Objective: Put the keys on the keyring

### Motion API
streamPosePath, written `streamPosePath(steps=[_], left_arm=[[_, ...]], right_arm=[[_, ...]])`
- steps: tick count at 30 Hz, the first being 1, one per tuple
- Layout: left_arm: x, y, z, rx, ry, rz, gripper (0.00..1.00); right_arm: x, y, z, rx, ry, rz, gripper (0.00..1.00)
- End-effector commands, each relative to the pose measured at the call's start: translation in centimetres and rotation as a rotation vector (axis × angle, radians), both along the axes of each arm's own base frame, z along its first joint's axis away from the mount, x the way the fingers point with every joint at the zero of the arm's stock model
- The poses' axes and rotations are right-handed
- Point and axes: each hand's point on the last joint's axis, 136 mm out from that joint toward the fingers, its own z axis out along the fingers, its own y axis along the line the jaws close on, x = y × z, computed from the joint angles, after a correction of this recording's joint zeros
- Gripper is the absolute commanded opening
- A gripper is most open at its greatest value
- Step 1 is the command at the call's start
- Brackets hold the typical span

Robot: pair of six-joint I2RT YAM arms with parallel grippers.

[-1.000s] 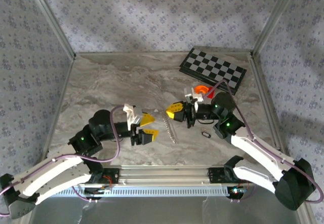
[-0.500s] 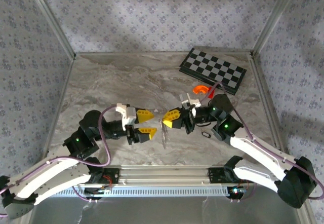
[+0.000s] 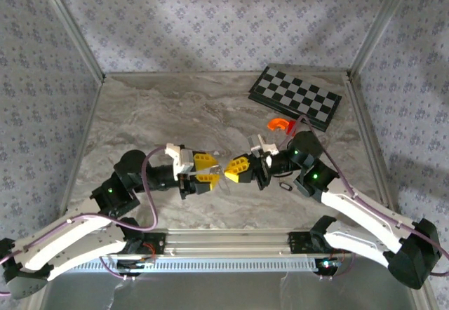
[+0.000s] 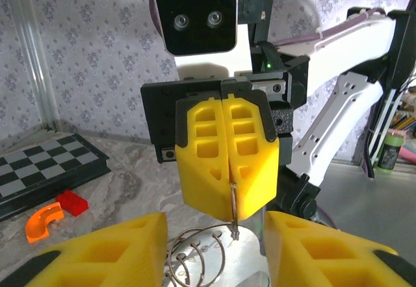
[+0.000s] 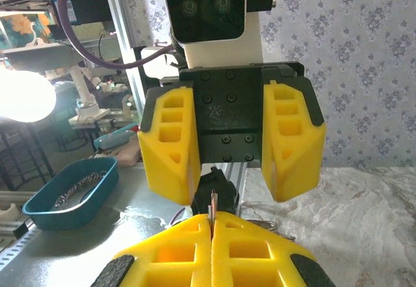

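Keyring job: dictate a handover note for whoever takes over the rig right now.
Right claw: shut on the keyring, rings hanging below it.
Left claw: open, facing it, fingers either side of the rings.
Small dark item on the table by the right arm, possibly a key; cannot tell.
Done: ring picked up.
Left: no key seen on the ring; thread the keys.

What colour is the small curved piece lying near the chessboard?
Orange. The curved piece shows best in the left wrist view.
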Motion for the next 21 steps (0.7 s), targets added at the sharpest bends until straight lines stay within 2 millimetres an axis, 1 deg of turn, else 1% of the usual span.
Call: streamPosePath(steps=[1,5,10,21], left_arm=[[-0.82,0.10,2.26,-0.045,-0.048,-0.033,0.38],[-0.75,-0.14,2.03,-0.038,-0.041,-0.037,0.35],[-0.63,-0.26,1.98,-0.034,-0.038,-0.036,0.29],[-0.85,-0.44,1.92,-0.033,-0.030,-0.054,0.26]], right_arm=[[-0.85,-0.27,2.02,0.045,-0.067,0.025,0.00],[-0.88,-0.27,2.21,0.050,-0.072,0.025,0.00],[-0.77,-0.19,2.04,0.045,-0.072,0.025,0.00],[-0.75,-0.09,2.24,0.051,-0.082,0.025,0.00]])
